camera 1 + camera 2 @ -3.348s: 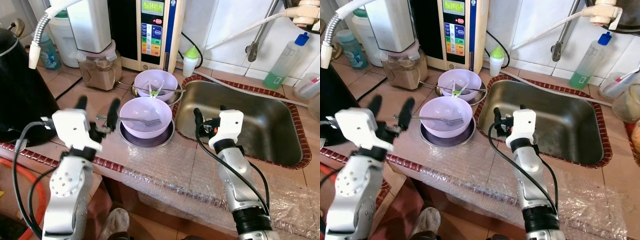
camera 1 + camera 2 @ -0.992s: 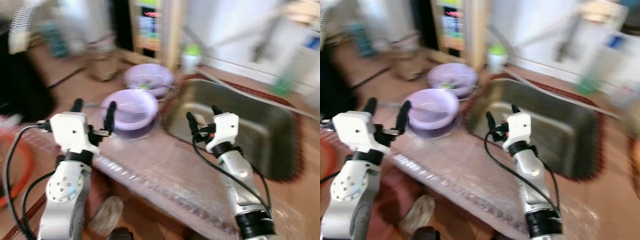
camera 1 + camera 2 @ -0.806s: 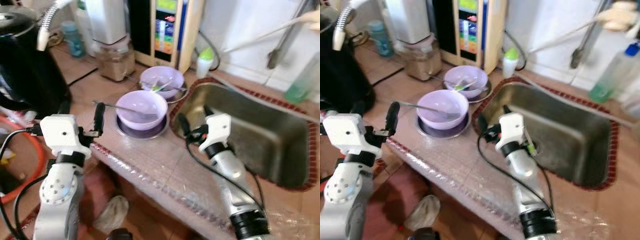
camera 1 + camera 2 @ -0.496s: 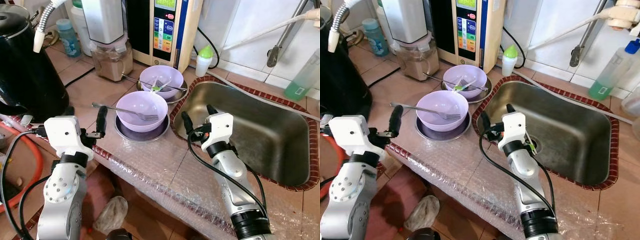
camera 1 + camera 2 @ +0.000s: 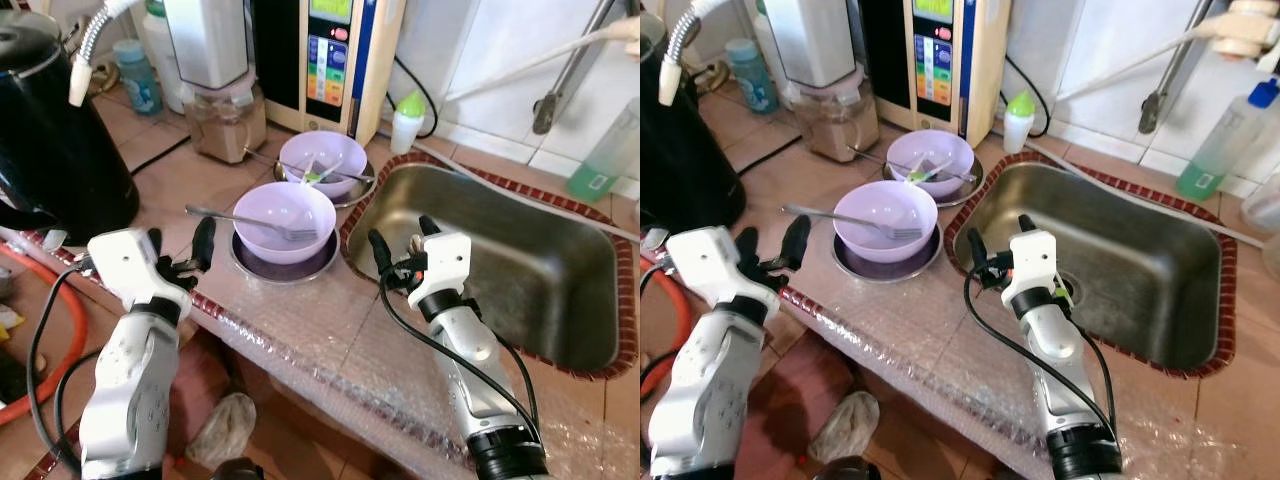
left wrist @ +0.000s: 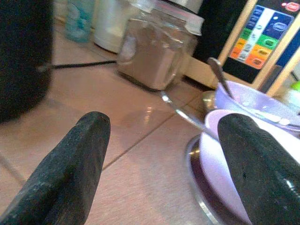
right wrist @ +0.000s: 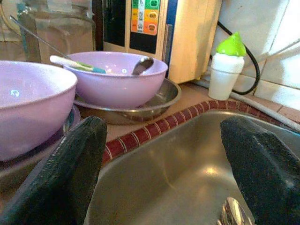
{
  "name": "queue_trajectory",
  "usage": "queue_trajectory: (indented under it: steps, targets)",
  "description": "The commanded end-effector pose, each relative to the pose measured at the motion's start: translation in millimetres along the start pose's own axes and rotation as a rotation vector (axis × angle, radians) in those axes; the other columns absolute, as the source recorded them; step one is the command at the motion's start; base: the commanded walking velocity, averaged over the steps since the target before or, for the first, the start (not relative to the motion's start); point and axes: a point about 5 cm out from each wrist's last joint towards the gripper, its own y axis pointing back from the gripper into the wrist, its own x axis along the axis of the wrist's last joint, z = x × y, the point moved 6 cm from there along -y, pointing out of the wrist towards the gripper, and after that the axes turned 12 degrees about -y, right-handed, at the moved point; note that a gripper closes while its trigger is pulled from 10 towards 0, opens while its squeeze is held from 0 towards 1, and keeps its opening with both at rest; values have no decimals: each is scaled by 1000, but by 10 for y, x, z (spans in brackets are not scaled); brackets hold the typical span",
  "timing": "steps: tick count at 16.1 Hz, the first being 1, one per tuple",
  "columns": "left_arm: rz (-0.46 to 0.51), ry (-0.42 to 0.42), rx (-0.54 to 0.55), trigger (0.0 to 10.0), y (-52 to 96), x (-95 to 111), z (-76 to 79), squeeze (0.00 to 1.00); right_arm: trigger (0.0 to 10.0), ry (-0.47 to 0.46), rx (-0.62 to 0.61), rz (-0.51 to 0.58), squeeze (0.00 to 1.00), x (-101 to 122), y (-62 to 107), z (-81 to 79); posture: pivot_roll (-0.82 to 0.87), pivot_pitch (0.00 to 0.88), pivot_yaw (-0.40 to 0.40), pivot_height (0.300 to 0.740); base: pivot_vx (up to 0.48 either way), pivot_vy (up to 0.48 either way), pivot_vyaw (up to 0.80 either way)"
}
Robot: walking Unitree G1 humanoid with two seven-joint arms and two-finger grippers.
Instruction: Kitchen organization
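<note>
Two lilac bowls stand on metal plates left of the sink [image 5: 520, 270]. The near bowl [image 5: 283, 208] holds a fork [image 5: 238, 219] whose handle sticks out to the left. Several utensils lie in the far bowl [image 5: 322, 160]. My left gripper [image 5: 178, 248] hovers open at the counter's front edge, left of the near bowl and level with the fork handle [image 6: 183, 115]. Over the sink's left rim my right gripper [image 5: 404, 236] is open and empty, facing the far bowl [image 7: 117, 77]. A spoon [image 7: 232, 212] lies in the sink.
A black kettle [image 5: 50, 120] stands at the left, with a jar of brown powder [image 5: 225, 120] and a water machine [image 5: 330, 50] behind the bowls. By the wall are a green-capped bottle [image 5: 405, 120] and a soap bottle [image 5: 600, 155]. Bubble wrap [image 5: 330, 345] covers the counter edge.
The view swung, blurred and settled again. My left gripper has come down a little beside the near bowl. Both grippers stay open and the bowls have not moved.
</note>
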Motion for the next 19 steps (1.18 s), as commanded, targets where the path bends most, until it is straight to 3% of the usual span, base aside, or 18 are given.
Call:
queue_trajectory:
  steps: [1, 5, 7, 8, 9, 10, 14, 19]
  targets:
    - [9, 15, -1, 10000, -45, 38, -30, 0, 10000, 20, 11, 32, 0, 100, -4, -19, 30, 8, 10, 740, 0, 0, 0]
    - [-7, 111, -13, 10000, -146, 42, -23, 0, 10000, 30, 11, 24, 0, 80, 61, -14, 11, 19, 22, 740, 0, 0, 0]
    - [-35, 244, -63, 10000, -289, -52, 70, 0, 10000, 39, 50, -2, 0, 60, 161, -48, -15, 32, 16, 740, 0, 0, 0]
    - [-38, 252, -58, 4667, -311, -63, 66, 0, 10000, 40, 51, -7, 0, 54, 185, -51, -15, 32, 16, 740, 0, 0, 0]
    - [-37, 272, -55, 1020, -343, -61, 72, 0, 10000, 50, 56, -18, 0, 36, 236, -57, -22, 35, 18, 740, 0, 0, -638]
    - [-40, 275, -56, 0, -367, -65, 76, 0, 10000, 49, 48, -26, 0, 14, 285, -43, -35, 35, 24, 740, 0, 0, -800]
    - [-56, 290, -63, 0, -424, -86, 58, 0, 10000, 34, 5, -30, 0, -11, 348, -6, -54, 21, 33, 740, 0, 0, -316]
    - [-58, 326, -32, 0, -462, -100, -34, 0, 10000, 35, 53, -36, 0, 35, 337, -45, -52, 2, 28, 740, 0, 0, 0]
